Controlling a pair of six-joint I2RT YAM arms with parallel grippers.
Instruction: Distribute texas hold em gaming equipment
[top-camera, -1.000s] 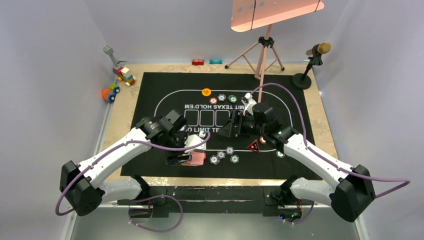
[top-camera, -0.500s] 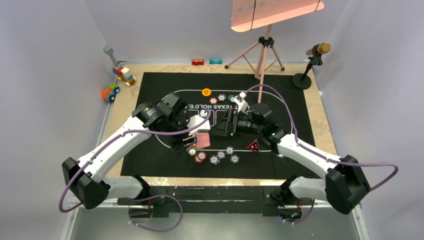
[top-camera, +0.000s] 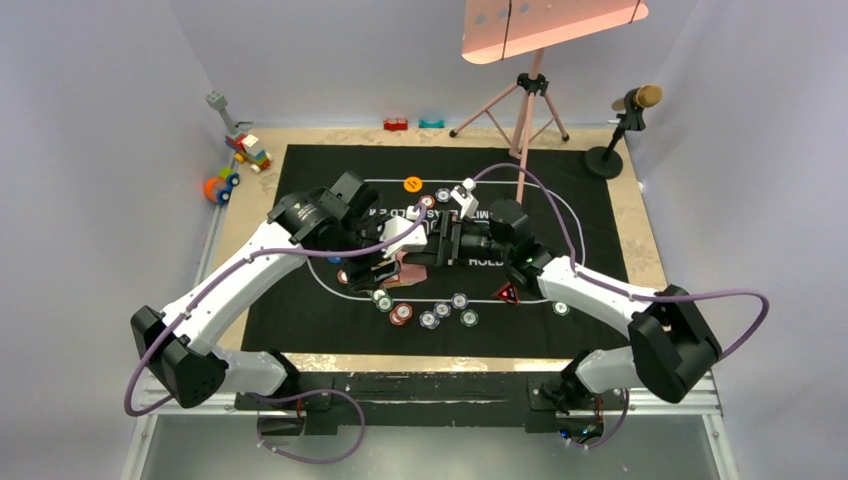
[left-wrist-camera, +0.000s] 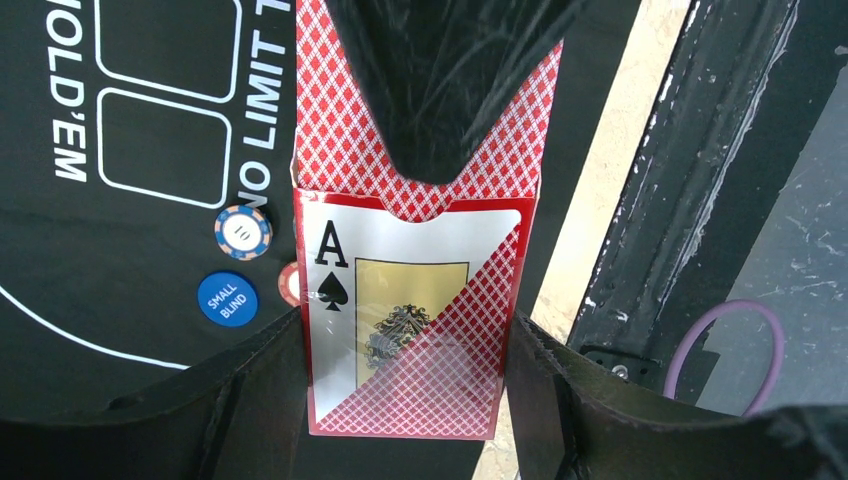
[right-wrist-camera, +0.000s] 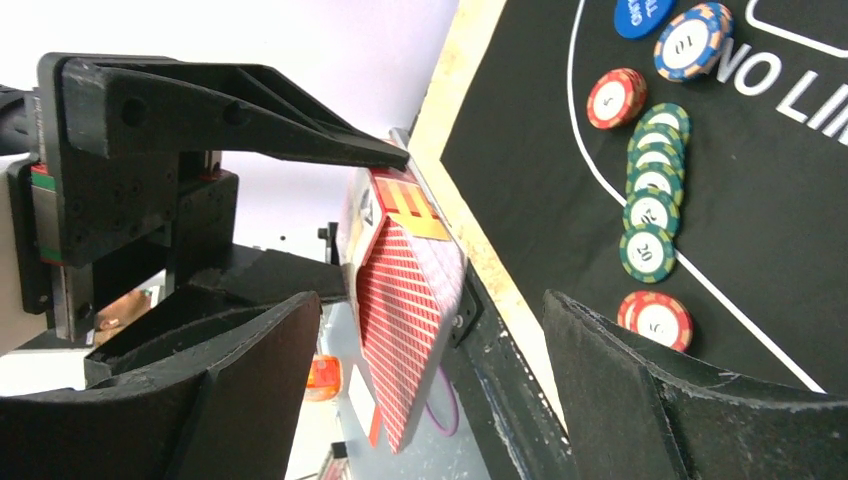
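Observation:
My left gripper (top-camera: 388, 270) (left-wrist-camera: 405, 332) is shut on a pack of playing cards (left-wrist-camera: 410, 330), red-diamond backed with an ace of spades on its face, held above the black mat (top-camera: 300, 180). My right gripper (top-camera: 425, 252) (right-wrist-camera: 430, 300) is open, its fingers on either side of the pack (right-wrist-camera: 410, 300) without touching it. Striped chips (top-camera: 428, 320) lie in a cluster near the mat's front, and a row of green ones (right-wrist-camera: 650, 190) shows in the right wrist view. The red triangular marker (top-camera: 508, 293), the orange button (top-camera: 412, 184) and the blue button (left-wrist-camera: 227, 298) lie on the mat.
Toy blocks (top-camera: 247, 150) and a toy car (top-camera: 220, 186) sit at the far left off the mat. A pink tripod stand (top-camera: 527, 110) and a microphone (top-camera: 628, 110) stand at the back right. Two small blocks (top-camera: 397, 124) lie at the back edge.
My left gripper has carried the pack from the mat's near edge up toward the middle. My right gripper has moved left and now has its open fingers around the pack.

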